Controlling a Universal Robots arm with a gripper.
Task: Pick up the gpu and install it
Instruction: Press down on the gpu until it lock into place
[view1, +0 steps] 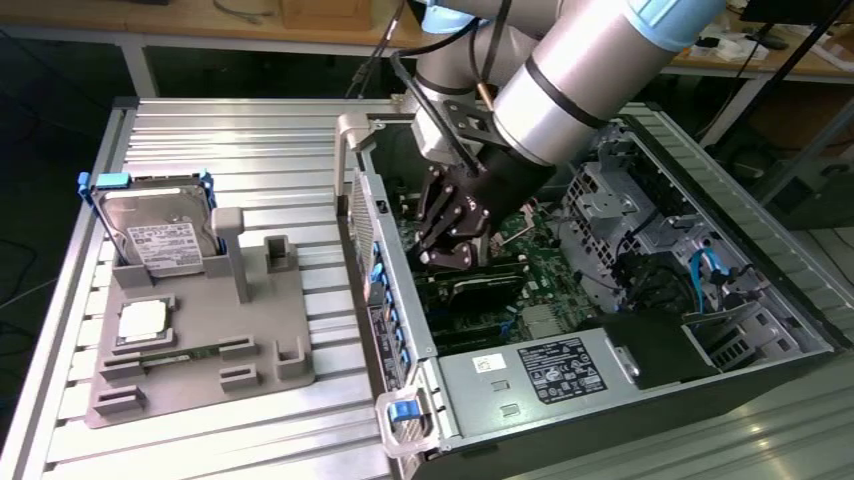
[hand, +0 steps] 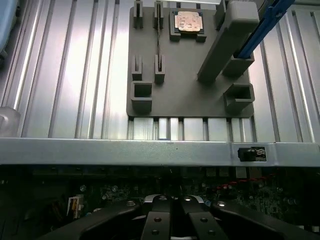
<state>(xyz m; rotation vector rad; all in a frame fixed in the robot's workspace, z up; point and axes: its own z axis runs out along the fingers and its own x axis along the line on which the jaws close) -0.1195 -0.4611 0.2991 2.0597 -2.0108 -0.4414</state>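
Here the gripper hangs inside the open computer case, fingers pressed together, just above the gpu lying on the motherboard; the grey holder sits outside the case.

arm – silver tube, black band, blue cap | black fingers – screws
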